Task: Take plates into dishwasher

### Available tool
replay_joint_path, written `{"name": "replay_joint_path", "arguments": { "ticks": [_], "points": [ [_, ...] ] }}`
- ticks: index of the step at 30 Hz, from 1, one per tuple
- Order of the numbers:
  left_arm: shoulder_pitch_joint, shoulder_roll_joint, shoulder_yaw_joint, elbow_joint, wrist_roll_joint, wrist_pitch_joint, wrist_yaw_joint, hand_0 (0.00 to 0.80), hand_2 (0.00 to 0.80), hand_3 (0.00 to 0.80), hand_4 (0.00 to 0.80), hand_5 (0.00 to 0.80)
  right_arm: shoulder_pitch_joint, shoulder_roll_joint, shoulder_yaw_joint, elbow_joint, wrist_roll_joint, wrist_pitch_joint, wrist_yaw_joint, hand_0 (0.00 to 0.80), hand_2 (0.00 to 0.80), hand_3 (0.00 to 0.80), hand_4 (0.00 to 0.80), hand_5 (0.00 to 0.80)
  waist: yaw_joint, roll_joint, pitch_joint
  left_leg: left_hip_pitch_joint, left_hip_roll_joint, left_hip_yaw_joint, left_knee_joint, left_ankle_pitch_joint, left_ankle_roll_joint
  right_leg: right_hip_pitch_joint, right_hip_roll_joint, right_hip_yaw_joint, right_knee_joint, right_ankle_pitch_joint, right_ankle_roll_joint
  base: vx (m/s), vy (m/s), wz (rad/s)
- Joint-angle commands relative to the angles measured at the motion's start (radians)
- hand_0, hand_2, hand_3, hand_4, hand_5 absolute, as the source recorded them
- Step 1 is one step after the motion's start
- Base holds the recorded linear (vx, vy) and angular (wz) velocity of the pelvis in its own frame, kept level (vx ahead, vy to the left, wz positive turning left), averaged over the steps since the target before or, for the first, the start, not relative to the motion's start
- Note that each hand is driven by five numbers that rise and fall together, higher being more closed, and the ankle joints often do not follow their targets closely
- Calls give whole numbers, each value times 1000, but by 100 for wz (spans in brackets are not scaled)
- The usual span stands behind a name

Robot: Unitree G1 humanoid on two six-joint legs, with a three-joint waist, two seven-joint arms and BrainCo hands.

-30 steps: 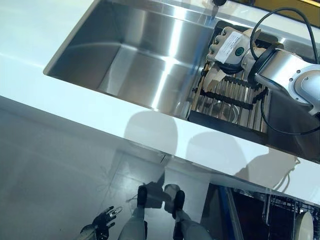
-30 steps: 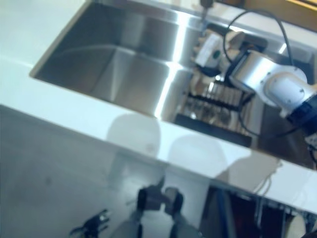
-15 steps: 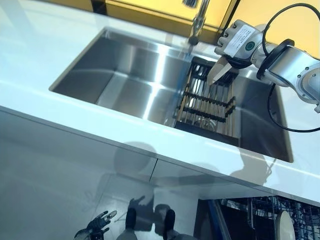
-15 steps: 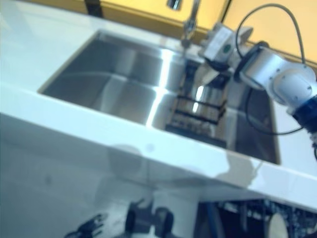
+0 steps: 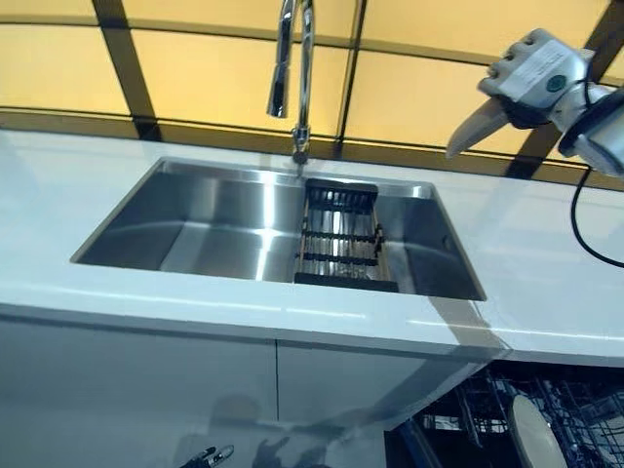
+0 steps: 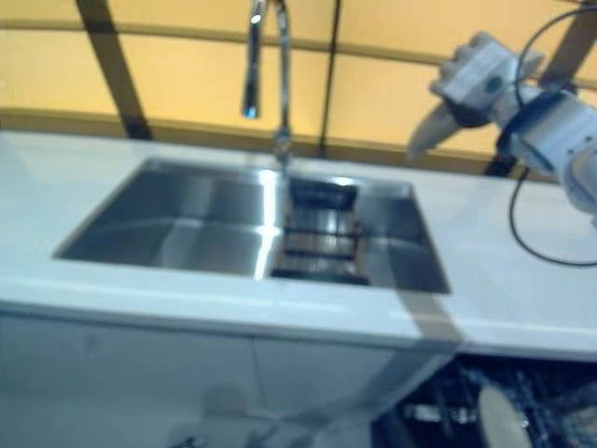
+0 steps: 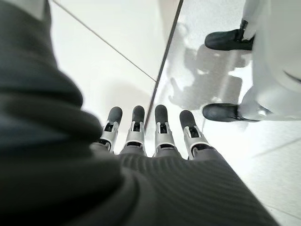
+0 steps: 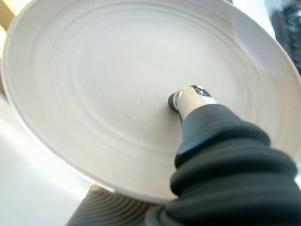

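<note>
Kitchen: steel sink [image 5: 234,219], tap [image 5: 295,68], white counter [image 5: 546,263], dishwasher rack [image 5: 487,419].

The robot's right hand [image 5: 531,73] is raised high at the upper right, arm reaching in from the right edge, thumb [image 8: 188,100] pressed against the face of a pale plate [image 8: 117,84] it grips. The left hand [image 7: 155,141] hangs low near the floor, its fingers [image 7: 161,123] extended straight and holding nothing.

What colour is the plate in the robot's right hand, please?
Plain white plate with faint rings; right wrist view shows it best.
</note>
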Motion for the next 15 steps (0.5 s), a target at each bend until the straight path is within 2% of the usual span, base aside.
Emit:
{"name": "replay_joint_path", "arguments": {
  "ticks": [1, 4, 5, 9, 12, 15],
  "points": [
    [-42, 23, 15, 57, 35, -15, -14, 0, 0, 0, 0, 0, -8, -75, -114, 124, 147, 100, -49, 800, 800, 800, 800, 800, -10, -16, -27, 8, -18, -61, -1, -81, 33, 82, 13, 5, 4, -99, 73, 22, -27, -24],
    [-37, 18, 15, 55, 28, -13, -14, 0, 0, 0, 0, 0, 95, -110, -214, 143, 269, 110, -68, 800, 800, 800, 800, 800, -26, -11, -33, 17, -15, -44, -1, -87, 33, 82, 18, 20, 4, -98, 74, 27, -27, -18],
    [-35, 14, 16, 54, 26, -10, -13, 0, 0, 0, 0, 0, 174, -130, -295, 159, 368, 118, -67, 800, 800, 800, 800, 800, -39, -6, -36, 20, -12, -34, -1, -90, 34, 80, 23, 32, 4, -96, 73, 23, -38, -20],
    [-21, 3, 17, 55, 35, -6, -8, 0, 0, 0, 0, 0, 482, -138, -592, 199, 503, 119, -61, 800, 800, 800, 800, 800, -67, 4, -37, 29, -2, -5, -1, -96, 34, 79, 29, 48, 4, -94, 74, 17, -52, -21],
    [-12, 4, 20, 58, 46, -11, -14, 0, 0, 0, 0, 0, 734, -113, -821, 222, 591, 145, -50, 800, 800, 800, 800, 800, -85, 6, -32, 32, 4, 19, -1, -96, 35, 74, 30, 52, 4, -88, 75, -8, -52, -18],
    [-14, 7, 18, 62, 48, -15, -20, 0, 0, 0, 0, 0, 933, -73, -1003, 246, 656, 159, -62, 800, 800, 800, 800, 800, -99, 6, -24, 38, 10, 42, -1, -97, 34, 72, 31, 53, 4, -83, 75, -15, -50, -30]
  ]
}}
